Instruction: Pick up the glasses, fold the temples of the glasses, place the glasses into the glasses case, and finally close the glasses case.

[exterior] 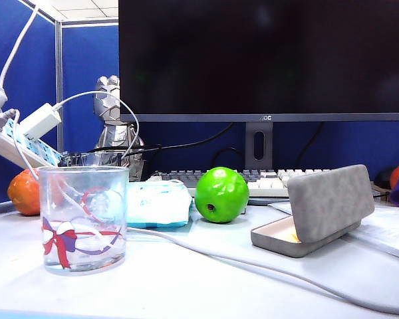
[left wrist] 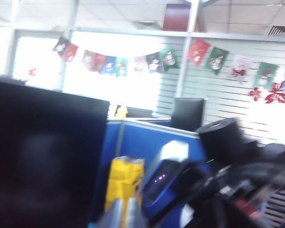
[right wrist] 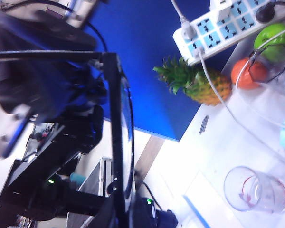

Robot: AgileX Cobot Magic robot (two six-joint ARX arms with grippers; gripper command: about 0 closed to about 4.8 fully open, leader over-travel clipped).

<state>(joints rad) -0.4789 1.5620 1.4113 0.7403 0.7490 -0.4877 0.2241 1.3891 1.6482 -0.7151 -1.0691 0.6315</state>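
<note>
Right gripper (right wrist: pixel 126 209) is clamping the glasses (right wrist: pixel 118 118) above the table. Left gripper (right wrist: pixel 28 90) is blurring beside one of the temples (right wrist: pixel 47 54); its jaws are nearly shut, can't tell whether they're moving. The glasses case (exterior: pixel 329 203) is sitting open.

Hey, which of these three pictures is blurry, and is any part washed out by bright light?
Exterior view: sharp; the glasses case and green apple are crisp under even light. Left wrist view: smeared throughout, windows blown out white. Right wrist view: the glasses up close are soft, the table's near edge washed out, while the pineapple stays fairly clear.
</note>
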